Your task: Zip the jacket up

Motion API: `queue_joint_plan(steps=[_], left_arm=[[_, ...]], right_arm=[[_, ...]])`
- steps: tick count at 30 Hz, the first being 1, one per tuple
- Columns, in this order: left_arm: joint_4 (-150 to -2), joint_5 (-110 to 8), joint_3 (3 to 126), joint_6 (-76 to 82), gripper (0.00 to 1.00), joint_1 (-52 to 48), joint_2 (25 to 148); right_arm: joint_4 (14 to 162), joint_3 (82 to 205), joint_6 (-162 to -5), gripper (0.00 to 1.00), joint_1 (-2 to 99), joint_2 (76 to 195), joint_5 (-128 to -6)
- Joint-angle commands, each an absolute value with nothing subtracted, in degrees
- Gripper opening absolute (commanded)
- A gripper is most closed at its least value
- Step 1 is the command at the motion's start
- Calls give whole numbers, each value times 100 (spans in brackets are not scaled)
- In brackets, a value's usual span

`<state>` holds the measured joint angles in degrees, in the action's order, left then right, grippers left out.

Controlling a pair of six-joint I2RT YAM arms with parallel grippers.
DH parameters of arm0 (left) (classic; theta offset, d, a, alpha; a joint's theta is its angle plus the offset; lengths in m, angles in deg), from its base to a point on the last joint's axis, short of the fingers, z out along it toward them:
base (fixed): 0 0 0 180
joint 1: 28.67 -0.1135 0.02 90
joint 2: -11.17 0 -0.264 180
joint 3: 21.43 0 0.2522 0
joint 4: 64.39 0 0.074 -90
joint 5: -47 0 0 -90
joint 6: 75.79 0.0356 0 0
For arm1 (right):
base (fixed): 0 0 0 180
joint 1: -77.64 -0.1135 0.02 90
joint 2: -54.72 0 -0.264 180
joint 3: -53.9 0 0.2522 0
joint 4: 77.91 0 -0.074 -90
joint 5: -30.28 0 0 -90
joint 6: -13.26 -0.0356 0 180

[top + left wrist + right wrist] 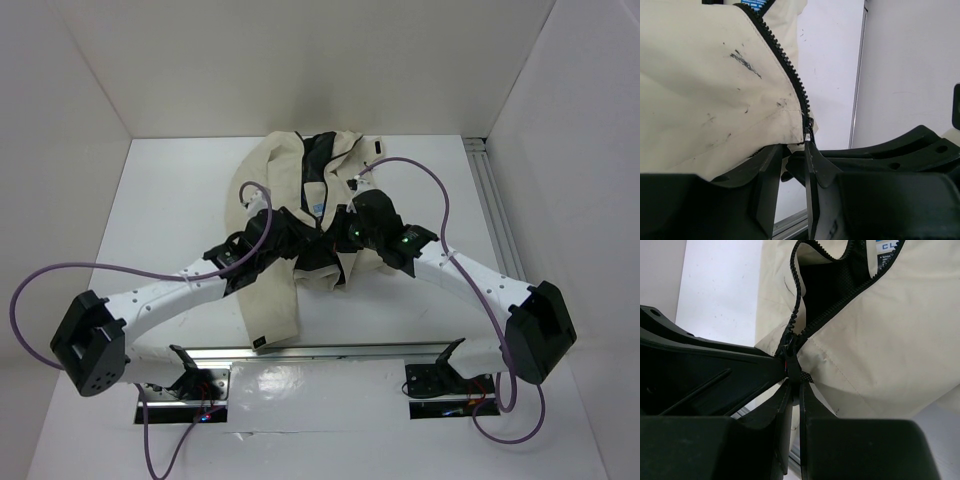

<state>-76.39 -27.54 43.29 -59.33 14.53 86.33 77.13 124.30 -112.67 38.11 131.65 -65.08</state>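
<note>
Where the top view looks down, your cream fabric jacket (275, 295) lies mid-frame on the white table (170, 200). In the left wrist view, the left gripper (792, 156) stands slightly spread at the hem corner, lower centre, and you cannot tell whether it grips. In the right wrist view, the right gripper (795, 387) is pressed together at frame centre, pinching the dark zipper (840, 302) where its rows join.

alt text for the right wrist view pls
The right gripper is pinched shut on the lower end of the zipper of a cream jacket. Above it the two rows of dark teeth spread apart, showing black lining and a white-blue label at the top.
</note>
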Motion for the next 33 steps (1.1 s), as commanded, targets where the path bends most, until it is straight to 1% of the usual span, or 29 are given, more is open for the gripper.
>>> queue_joint_plan(steps=[1,3,4,5,7,10,11,14,18,21,22,23,24,26,27,33], left_arm=[[-7367,-2551,4559,-5672,36,1361,8702],[-7367,-2499,4612,-5602,33,1361,8702],[-7367,-2499,4612,-5601,33,1361,8702],[-7367,-2438,4612,-5601,27,1361,8702],[-7498,-2385,4612,-5540,22,1361,8702],[-7499,-2384,4612,-5540,23,1309,8702],[-7499,-2384,4612,-5540,28,1308,8702],[-7499,-2384,4612,-5540,34,1308,8702],[-7367,-2446,4612,-5487,35,1247,8702],[-7315,-2446,4612,-5487,30,1247,8755],[-7314,-2446,4612,-5487,27,1247,8755],[-7314,-2446,4612,-5426,20,1247,8755],[-7262,-2446,4612,-5425,17,1247,8755],[-7261,-2498,4612,-5373,4,1247,8755],[-7314,-2499,4612,-5373,0,1247,8755],[-7367,-2499,4401,-5373,0,1247,8677]], right_arm=[[7717,12505,-11173,0,3782,12908,-6526],[7717,12505,-11173,0,3782,12908,-6526],[7717,12505,-11173,0,3782,12908,-6526],[7717,12505,-11173,0,3782,12908,-6526],[7717,12505,-11173,0,3782,12908,-6526],[7717,12505,-11173,0,3782,12908,-6526],[7717,12505,-11173,0,3782,12908,-6526],[7664,12505,-11173,0,3782,12908,-6526],[7664,12558,-11173,0,3730,12908,-6526],[7611,12558,-11173,0,3730,12908,-6526],[7611,12610,-11173,0,3730,12908,-6526],[7611,12611,-11173,0,3730,12908,-6526],[7559,12611,-11120,0,3730,12908,-6526],[7559,12663,-11120,0,3730,12908,-6526],[7498,12664,-11120,0,3730,12908,-6526],[7392,12778,-11067,0,3730,12908,-6473]])
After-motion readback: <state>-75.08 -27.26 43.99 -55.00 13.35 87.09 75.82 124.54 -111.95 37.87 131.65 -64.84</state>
